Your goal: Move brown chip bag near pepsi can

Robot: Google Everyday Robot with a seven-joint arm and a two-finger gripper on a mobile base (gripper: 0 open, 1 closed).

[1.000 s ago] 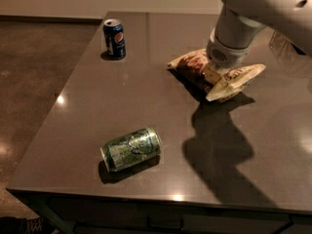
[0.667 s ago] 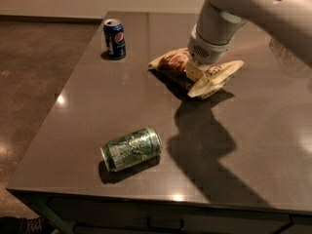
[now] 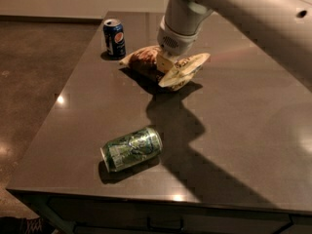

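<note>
Now the dark table looks as it did a second ago, and what has shifted is everything riding above it. The pale arm reaches in from the upper right and has swept leftward across the far half of the surface, dragging its broad shadow along with it. The brown chip bag has travelled with the arm: a second ago it sat well to the right of centre, and it now lies slanted just beside the pepsi can, its brown end almost at the can's foot and its tan end pointing back to the right. Whether bag and can touch I cannot tell. The dark patch under the bag suggests that it is carried a little off the table rather than resting there. The green can stays on its side near the front edge, well apart from both, and has not moved; the pepsi can stands upright at the far left where it was. The gripper hangs over the bag's middle with its fingers clamped on the crinkled foil. By my reading the carry is nearly finished, and what remains is to set the bag down and let go without knocking the can.
</note>
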